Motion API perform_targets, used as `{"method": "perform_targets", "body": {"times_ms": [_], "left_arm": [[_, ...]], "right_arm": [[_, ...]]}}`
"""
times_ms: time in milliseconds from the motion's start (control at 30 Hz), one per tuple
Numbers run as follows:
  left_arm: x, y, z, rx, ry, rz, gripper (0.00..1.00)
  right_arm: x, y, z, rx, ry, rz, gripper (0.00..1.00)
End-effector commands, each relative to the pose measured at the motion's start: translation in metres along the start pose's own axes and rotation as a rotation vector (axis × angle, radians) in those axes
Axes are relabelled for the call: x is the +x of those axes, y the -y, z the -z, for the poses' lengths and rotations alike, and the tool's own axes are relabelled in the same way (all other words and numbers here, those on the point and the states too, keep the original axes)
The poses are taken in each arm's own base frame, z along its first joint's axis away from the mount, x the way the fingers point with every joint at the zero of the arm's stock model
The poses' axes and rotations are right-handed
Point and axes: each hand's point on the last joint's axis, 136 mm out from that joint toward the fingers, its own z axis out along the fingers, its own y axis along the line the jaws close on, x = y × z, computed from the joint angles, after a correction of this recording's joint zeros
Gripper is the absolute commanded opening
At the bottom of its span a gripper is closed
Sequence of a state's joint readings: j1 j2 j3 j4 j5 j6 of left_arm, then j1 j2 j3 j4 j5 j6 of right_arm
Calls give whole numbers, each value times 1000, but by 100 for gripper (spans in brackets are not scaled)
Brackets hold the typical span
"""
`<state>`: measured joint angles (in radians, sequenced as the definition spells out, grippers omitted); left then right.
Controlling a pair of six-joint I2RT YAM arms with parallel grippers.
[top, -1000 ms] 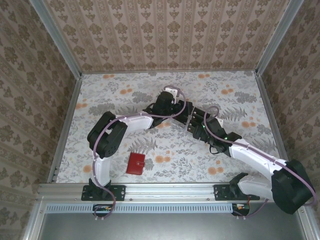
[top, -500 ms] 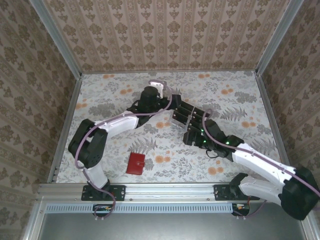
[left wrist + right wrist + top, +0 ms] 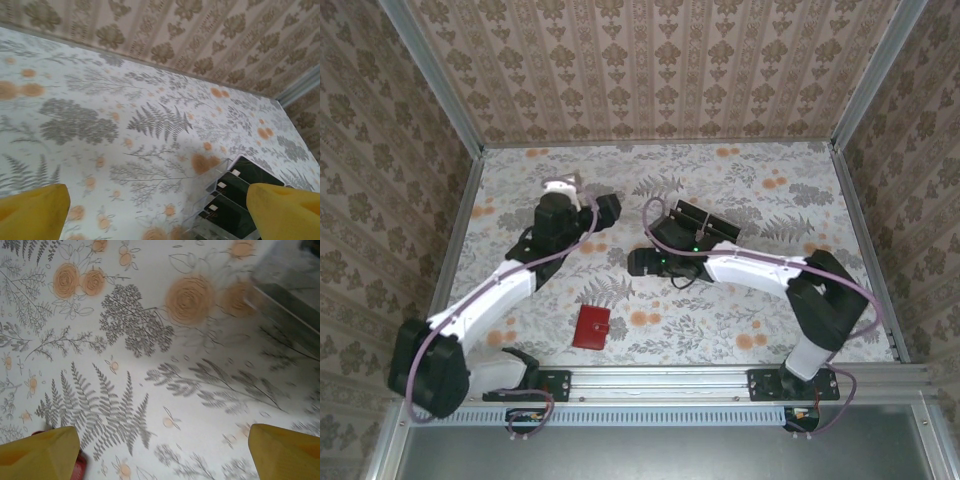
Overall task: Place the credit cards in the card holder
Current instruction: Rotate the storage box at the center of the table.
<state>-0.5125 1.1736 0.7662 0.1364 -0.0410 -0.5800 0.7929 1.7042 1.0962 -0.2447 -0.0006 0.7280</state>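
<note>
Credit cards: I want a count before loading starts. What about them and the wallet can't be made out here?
- Credit cards, left wrist: cut by bottom edge and a fingertip; count unknown.
- Top view: too small to count in their rack.
- Card holder, right wrist: red sliver at the edge.

I've pulled the left gripper (image 3: pixel 607 208) off the clear rack (image 3: pixel 700 222) and out to the left, with that arm's elbow dropping toward the near left corner. The right gripper (image 3: pixel 638 262) has swept left too, its arm still covering the near part of the rack.
</note>
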Motion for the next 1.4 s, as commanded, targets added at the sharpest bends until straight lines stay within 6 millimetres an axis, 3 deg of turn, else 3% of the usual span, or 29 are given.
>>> {"method": "perform_targets", "body": {"times_ms": [0,200,367,667,900,967,1033,1133,1233,1367], "left_arm": [[9,-31,18,-105,5,41,100],[14,-45,41,-123,21,70,100],[22,-48,48,-127,7,68,100],[29,-50,52,-120,1,67,100],[35,-54,50,-128,-14,59,100],[35,-59,49,-143,-19,59,100],[33,-62,50,-154,-21,58,100],[35,-63,53,-158,-36,44,100],[43,-70,59,-186,-71,37,100],[58,-82,67,-228,-121,46,100]], "right_arm": [[-7,-12,-17,5,-20,36,89],[-16,-11,-46,66,-45,66,89],[-26,2,-61,127,-49,71,89],[-65,35,-62,191,9,14,89],[-92,47,-64,212,38,-3,89],[-95,41,-64,188,32,6,89],[-97,22,-58,101,17,22,88],[-98,-26,-32,-71,18,53,88],[-98,-56,-2,-131,48,87,88],[-99,-58,22,-117,84,80,87]]}}
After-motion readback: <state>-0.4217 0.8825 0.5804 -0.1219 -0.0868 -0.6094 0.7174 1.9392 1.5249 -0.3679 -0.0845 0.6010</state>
